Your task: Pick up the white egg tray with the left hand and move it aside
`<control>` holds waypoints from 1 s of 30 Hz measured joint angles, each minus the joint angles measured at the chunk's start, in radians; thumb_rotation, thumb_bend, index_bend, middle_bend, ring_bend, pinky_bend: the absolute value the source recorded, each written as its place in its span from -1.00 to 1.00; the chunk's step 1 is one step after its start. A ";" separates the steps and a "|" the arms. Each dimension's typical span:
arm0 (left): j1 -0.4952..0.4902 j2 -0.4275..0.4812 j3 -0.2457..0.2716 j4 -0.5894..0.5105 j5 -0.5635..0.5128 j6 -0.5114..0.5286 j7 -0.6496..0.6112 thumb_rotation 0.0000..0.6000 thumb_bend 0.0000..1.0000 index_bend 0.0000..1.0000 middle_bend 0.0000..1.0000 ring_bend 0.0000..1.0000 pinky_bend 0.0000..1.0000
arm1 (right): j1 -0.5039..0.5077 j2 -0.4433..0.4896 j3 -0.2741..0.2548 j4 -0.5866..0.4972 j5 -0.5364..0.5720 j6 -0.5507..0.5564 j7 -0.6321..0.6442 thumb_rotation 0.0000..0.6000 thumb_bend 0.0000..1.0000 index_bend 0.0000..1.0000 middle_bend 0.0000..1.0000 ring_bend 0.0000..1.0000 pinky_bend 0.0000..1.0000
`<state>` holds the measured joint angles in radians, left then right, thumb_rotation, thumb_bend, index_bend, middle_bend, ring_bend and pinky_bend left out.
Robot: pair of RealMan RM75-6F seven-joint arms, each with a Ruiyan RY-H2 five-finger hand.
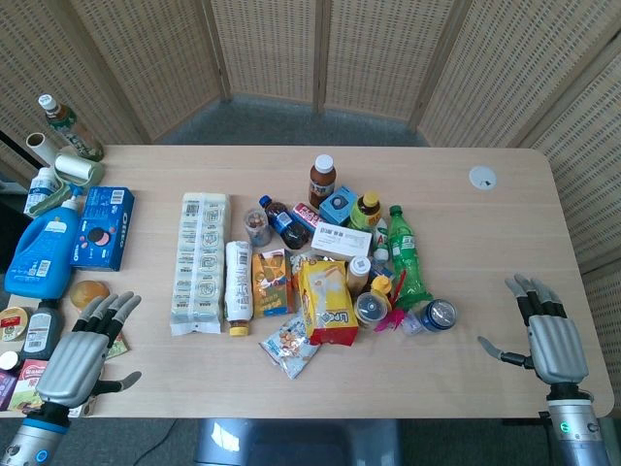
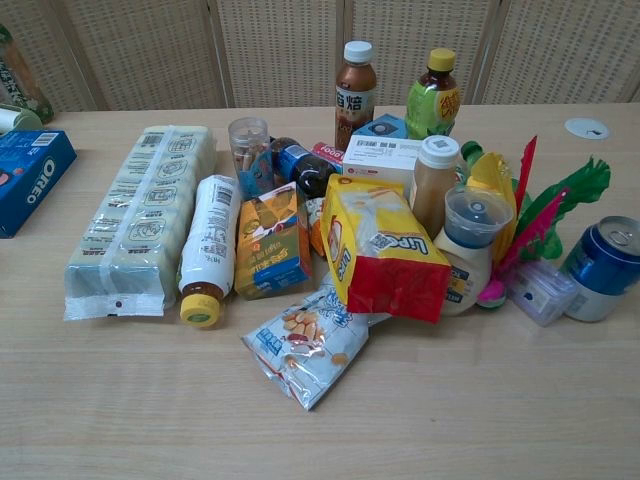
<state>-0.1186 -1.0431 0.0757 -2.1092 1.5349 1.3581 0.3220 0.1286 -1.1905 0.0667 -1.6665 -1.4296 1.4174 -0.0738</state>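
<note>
The white egg tray is a long wrapped pack lying lengthwise on the table, left of the pile of groceries; the chest view shows the egg tray at left. My left hand hovers open at the table's near left corner, fingers spread, well short of the tray. At the near right edge my right hand is open too, holding nothing. Neither hand appears in the chest view.
A white bottle with a yellow cap lies right beside the tray. Snack bags, drink bottles and cans crowd the middle. A blue detergent jug, an Oreo box and jars line the left edge.
</note>
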 measured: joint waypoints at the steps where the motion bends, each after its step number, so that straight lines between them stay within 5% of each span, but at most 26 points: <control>1: -0.001 -0.001 0.000 0.003 -0.003 -0.003 -0.003 1.00 -0.64 -1.00 -1.00 -1.00 -1.00 | 0.001 0.000 0.000 -0.001 -0.001 -0.003 0.000 0.20 -0.59 -1.00 -1.00 -1.00 -1.00; 18: -0.023 -0.002 -0.024 0.040 -0.027 -0.027 -0.037 1.00 -0.64 -1.00 -1.00 -1.00 -1.00 | -0.026 0.006 -0.001 0.001 -0.006 0.029 0.021 0.19 -0.59 -1.00 -1.00 -1.00 -1.00; 30: -0.074 -0.048 -0.063 0.153 -0.155 -0.104 0.021 1.00 -0.64 -1.00 -1.00 -1.00 -1.00 | -0.026 0.018 0.010 -0.026 0.012 0.023 -0.011 0.19 -0.59 -1.00 -1.00 -1.00 -1.00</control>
<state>-0.1928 -1.0909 0.0127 -1.9559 1.3796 1.2538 0.3432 0.1030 -1.1729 0.0765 -1.6922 -1.4176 1.4409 -0.0851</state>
